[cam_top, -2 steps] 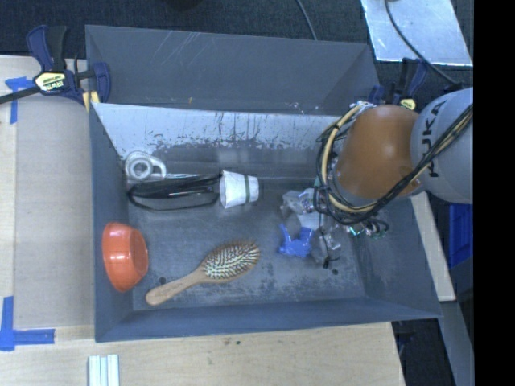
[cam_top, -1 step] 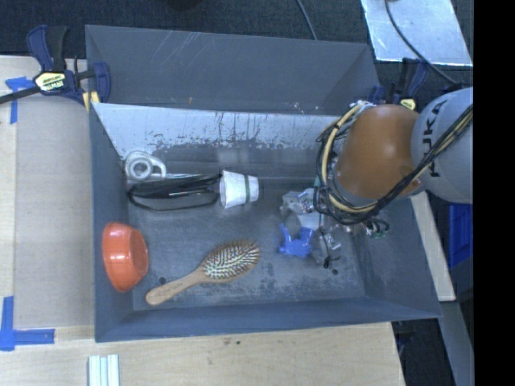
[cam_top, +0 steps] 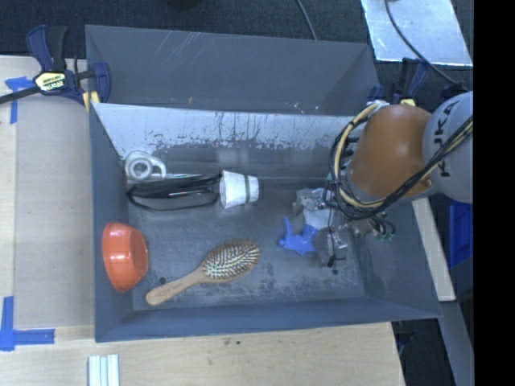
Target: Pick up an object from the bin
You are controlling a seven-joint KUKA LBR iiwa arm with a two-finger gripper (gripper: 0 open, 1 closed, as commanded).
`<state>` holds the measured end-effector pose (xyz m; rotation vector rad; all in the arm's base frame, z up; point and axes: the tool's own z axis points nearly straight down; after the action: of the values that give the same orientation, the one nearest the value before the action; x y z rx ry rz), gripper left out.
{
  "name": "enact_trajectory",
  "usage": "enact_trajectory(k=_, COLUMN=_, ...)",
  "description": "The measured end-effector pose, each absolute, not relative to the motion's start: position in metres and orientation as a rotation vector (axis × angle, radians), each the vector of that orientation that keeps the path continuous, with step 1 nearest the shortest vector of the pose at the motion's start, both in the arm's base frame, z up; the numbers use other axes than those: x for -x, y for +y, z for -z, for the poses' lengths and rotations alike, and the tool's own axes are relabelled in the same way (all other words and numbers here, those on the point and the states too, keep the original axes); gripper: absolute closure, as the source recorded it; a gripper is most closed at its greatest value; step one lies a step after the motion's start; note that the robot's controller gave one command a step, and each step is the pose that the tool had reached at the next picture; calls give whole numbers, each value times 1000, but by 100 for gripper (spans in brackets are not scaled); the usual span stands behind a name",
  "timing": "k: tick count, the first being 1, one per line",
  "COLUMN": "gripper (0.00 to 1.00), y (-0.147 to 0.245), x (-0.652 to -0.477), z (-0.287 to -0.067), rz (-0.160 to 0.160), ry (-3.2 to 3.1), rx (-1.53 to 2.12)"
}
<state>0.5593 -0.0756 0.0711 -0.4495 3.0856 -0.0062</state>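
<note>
Single bowl [cam_top: 123, 254], hairbrush [cam_top: 211, 268], cup [cam_top: 238, 189], ring [cam_top: 142, 167], toy [cam_top: 298, 240]

We see a small, irregular blue piece [cam_top: 296, 240] lying low on the bin's [cam_top: 225, 63] floor, right of centre.

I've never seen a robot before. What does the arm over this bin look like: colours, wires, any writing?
The arm is a thick, rounded, silver-grey tube with dark block letters on its side, partly cut off. Its wrist wears a smooth orange-brown cover shaped like a dome. Yellow and black cables loop around that cover. At the end sits the gripper, a small cluster of grey metal parts.
</note>
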Motion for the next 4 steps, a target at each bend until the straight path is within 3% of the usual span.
enact_trajectory(k=1, gripper=0, y=-70, x=-561, z=-71, rz=12, ry=3059, rx=594)
enact_trajectory(k=2, gripper=0, y=-67, x=-560, z=-73, rz=8, ry=3088, rx=433)
enact_trajectory(k=3, gripper=0, y=-57, x=-561, z=-74, rz=12, ry=3055, rx=615)
enact_trajectory(k=4, gripper=0, y=-53, x=-562, z=-72, rz=12, ry=3070, rx=542)
